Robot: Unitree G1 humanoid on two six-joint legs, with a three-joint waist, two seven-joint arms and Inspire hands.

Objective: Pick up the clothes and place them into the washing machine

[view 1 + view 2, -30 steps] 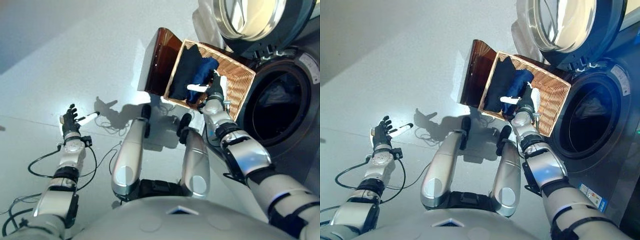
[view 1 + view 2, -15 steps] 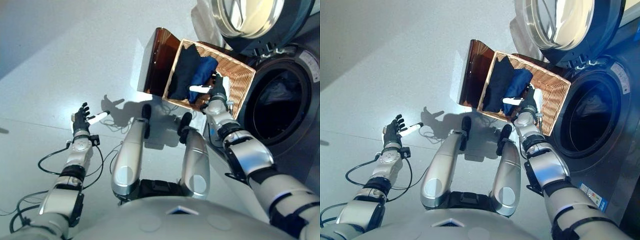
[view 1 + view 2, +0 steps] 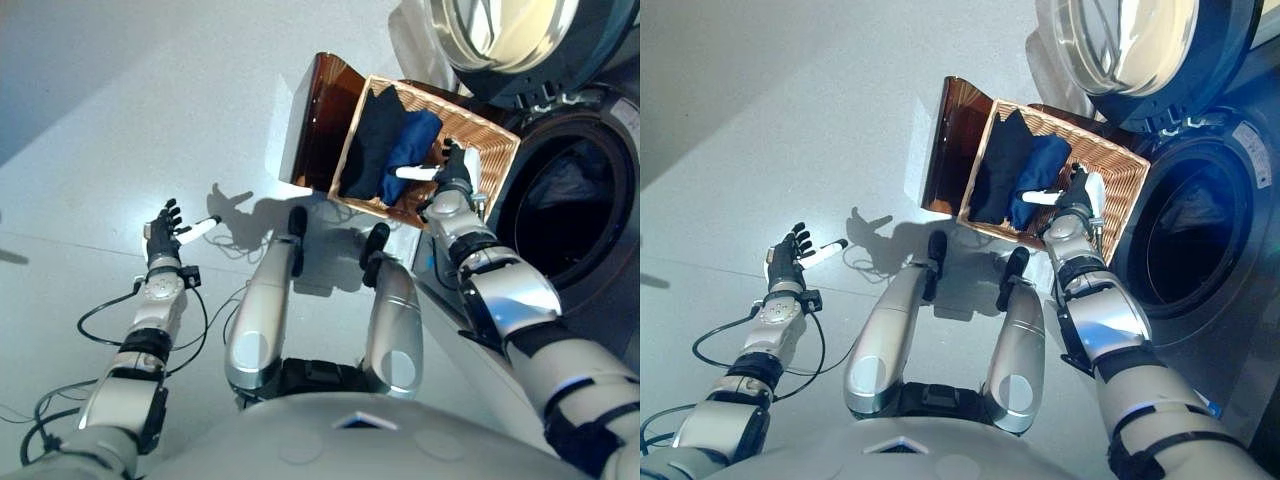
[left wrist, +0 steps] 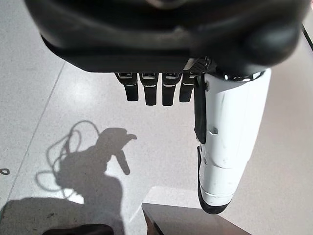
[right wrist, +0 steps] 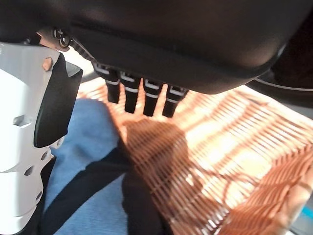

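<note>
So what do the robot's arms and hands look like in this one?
Both arms are silver-grey shells with black joint bands. The left hand and right hand are dark, with black fingers carrying pale stripes, and each thumb wears a white cover.

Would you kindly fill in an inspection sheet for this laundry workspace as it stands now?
Surface: pale grey floor.
Job's things: dark navy garment and blue garment lying in the woven wicker basket; front-loading washing machine, door open, cloth inside.
Clutter: brown translucent panel beside the basket.
Hands: right hand open above the basket, holding nothing; left hand open over the floor.
Cables: black cables on the floor around the left arm.
Surroundings: nothing seen.
</note>
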